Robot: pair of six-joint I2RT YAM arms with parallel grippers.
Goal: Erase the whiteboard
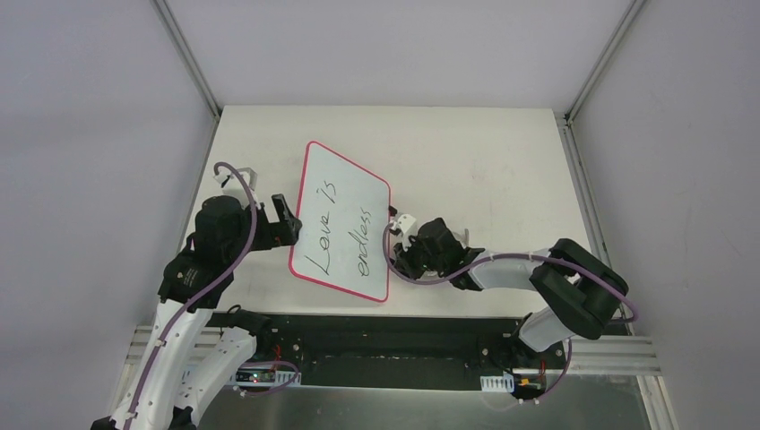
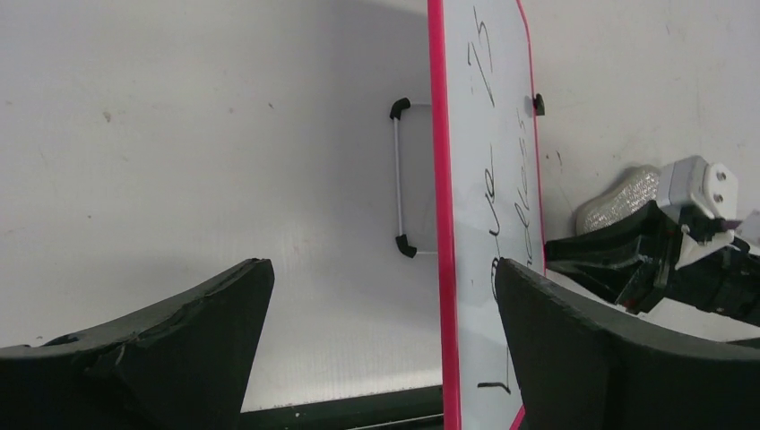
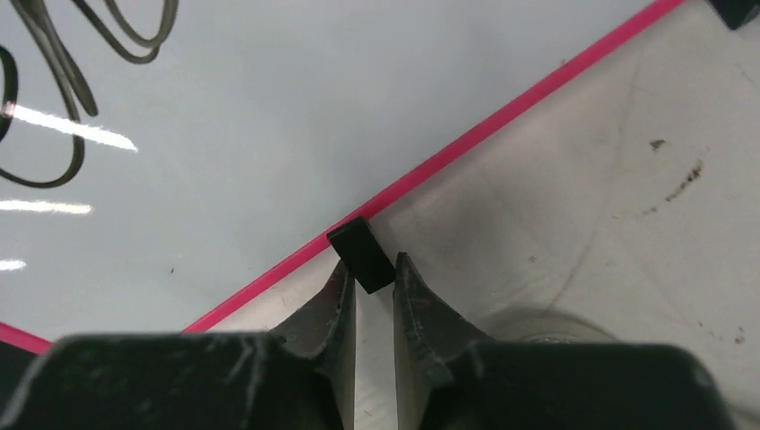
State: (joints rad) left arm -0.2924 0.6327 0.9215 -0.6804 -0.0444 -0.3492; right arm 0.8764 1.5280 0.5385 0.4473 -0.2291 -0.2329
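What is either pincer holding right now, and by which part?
Right pincer pinches the whiteboard by a black edge tab; left pincer is open, holding nothing.

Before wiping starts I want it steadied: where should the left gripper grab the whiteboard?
Grip the whiteboard by its thin pink left edge, from the left: the open left gripper straddles it, opposite the black tab the right gripper pinches.

Black handwriting on the whiteboard point(image 1: 336, 184) reads "Love is endless", set in 2 lines along its length.
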